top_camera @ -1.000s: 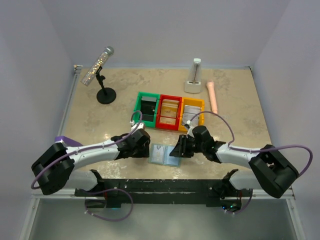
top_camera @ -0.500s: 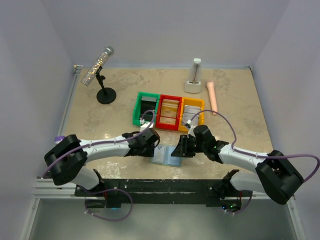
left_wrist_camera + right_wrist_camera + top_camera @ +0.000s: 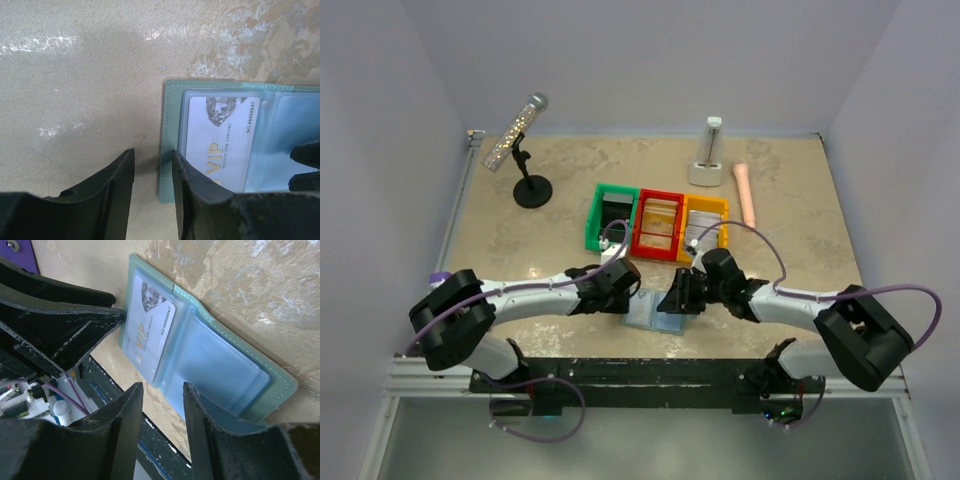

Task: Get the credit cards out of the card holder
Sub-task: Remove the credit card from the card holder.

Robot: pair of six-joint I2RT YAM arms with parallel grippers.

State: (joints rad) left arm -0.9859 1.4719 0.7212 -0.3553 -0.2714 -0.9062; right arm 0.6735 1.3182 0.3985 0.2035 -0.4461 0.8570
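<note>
- The left gripper (image 3: 152,156) is seen low over the table (image 3: 75,90), at the left edge of the holder (image 3: 169,125)
- Its jaws are parted by a narrow gap; bare table shows through that gap and nothing is gripped
- The inner finger (image 3: 200,200) is set right at the holder's left rim; whether it touches cannot be told
- One card (image 3: 220,137), white and printed "VIP", is seated in the left pocket of the holder, which is laid open and flat near the table's near edge, between the two grippers
- No card is seen in the right pocket; only pale blue film shows there, though a hidden card cannot be ruled out
- The right gripper (image 3: 162,387) is held over the holder's near edge, about the fold, with jaws apart and nothing clamped
- In the left wrist view both fingertips (image 3: 306,155) of it are seen over the right panel, seemingly to pin the holder down
- The step in hand is judged to be the approach to the first card; nothing is drawn out yet
- Next, the card's free edge must be caught by the left gripper and slid out of the pocket while the holder is pinned
- Which way the pocket opens cannot be told, and a grip on the rim instead of the card would likely lift the whole holder
</note>
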